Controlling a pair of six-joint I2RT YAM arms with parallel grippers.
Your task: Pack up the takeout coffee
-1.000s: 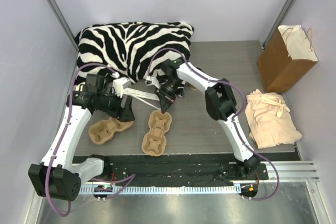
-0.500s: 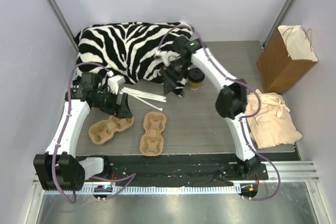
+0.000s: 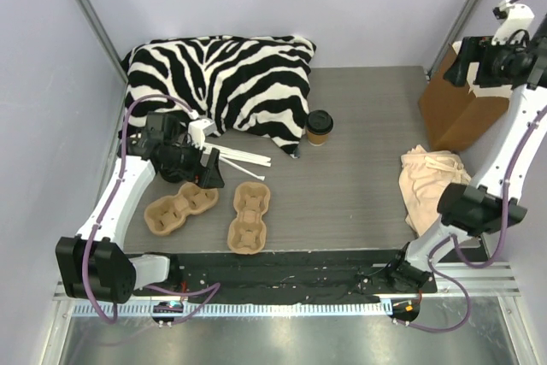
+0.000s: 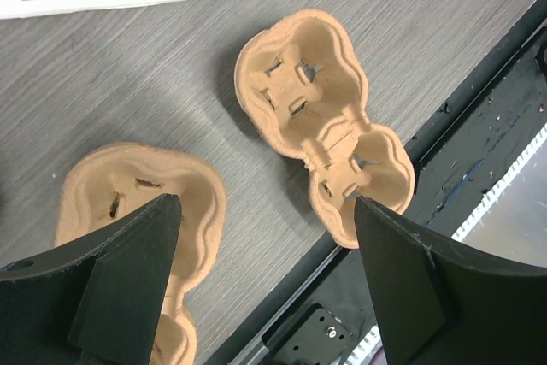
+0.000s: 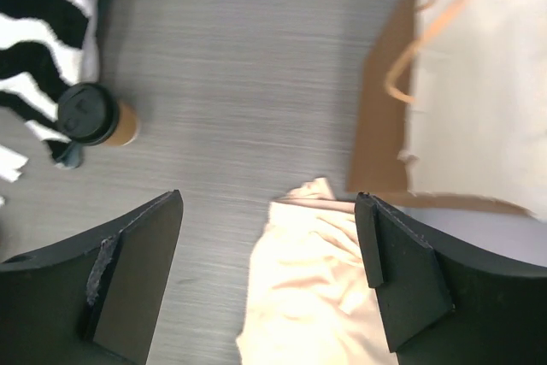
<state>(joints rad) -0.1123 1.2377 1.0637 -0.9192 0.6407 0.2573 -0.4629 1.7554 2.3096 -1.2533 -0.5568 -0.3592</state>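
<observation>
While the takeout coffee (image 3: 320,126) stands upright on the gray surface (image 3: 359,185) just beside the zebra-striped pillow (image 3: 222,74), the left fingers (image 3: 210,175) hang spread and empty above two pulp cup carriers (image 3: 249,215). The right fingers (image 3: 458,66), likewise spread and empty, hover high near the brown paper bag (image 3: 453,113).

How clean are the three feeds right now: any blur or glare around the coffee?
Right wrist view: slightly soft and smeared, though the takeout coffee beside the zebra pillow is readable. Left wrist view: sharp, ridges of the cup carrier crisp. Top view: even light, faint shadows, no glare.
</observation>
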